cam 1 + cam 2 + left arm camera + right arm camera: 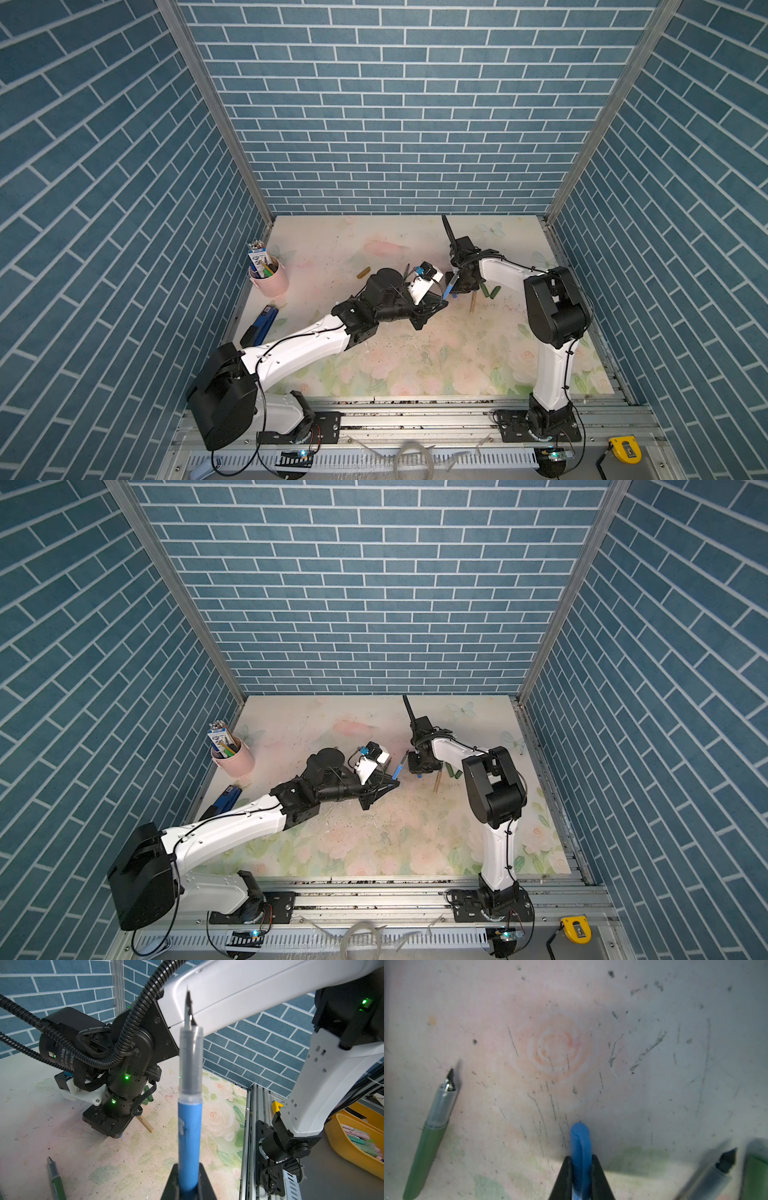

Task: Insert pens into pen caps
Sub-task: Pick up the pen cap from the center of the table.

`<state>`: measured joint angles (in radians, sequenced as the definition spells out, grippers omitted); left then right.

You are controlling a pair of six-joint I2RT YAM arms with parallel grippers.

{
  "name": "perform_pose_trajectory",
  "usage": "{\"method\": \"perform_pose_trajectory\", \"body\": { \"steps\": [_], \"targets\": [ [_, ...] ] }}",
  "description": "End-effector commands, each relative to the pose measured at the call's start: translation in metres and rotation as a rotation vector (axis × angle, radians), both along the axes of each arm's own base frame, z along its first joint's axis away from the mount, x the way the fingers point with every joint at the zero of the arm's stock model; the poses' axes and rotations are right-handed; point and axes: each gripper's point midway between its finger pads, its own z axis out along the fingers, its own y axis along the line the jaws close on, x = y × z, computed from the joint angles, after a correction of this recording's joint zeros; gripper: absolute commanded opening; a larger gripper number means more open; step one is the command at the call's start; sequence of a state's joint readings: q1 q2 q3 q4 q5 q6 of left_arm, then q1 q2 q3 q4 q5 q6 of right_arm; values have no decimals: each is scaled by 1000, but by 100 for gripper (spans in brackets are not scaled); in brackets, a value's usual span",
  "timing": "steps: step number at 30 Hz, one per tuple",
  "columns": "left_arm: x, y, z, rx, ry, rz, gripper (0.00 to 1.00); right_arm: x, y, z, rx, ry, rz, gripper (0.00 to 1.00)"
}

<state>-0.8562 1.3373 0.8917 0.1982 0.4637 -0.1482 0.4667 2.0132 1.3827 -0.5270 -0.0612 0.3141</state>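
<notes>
Soft, even light from above leaves faint shadows on the table [395, 361]; both top views bend at their edges, and the right wrist view is hazy, one pen [708, 1174] blurred.

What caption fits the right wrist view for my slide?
Right fingers shut on the blue pen cap; an uncapped green pen lies on the scuffed mat nearby.

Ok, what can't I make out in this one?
- Right wrist view: corner pen blurred, cut by the edge; barrel colour unknown.
- Right wrist view: blue cap, one end hidden between right gripper fingers.
- Top views: that cap mostly hidden under the gripper.
- Left wrist view: green pen cut by the edge.
</notes>
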Motion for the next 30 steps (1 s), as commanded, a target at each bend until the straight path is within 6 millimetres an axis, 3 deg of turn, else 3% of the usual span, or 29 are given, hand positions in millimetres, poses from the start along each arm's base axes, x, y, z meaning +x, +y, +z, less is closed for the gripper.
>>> {"method": "perform_pose_trajectory", "body": {
  "steps": [1, 13, 23, 30],
  "targets": [
    [-1, -2, 11, -12, -27, -3, 1, -11, -1, -7, -15, 42, 1, 13],
    [2, 1, 10, -7, -40, 21, 1, -4, -1, 17, 23, -45, -28, 12],
    [15, 13, 11, -5, -106, 115, 1, 3, 8, 77, 178, -261, -28, 11],
    [27, 24, 7, 12, -138, 201, 1, -4, 22, 123, 319, -354, 8, 11]
  ]
}}
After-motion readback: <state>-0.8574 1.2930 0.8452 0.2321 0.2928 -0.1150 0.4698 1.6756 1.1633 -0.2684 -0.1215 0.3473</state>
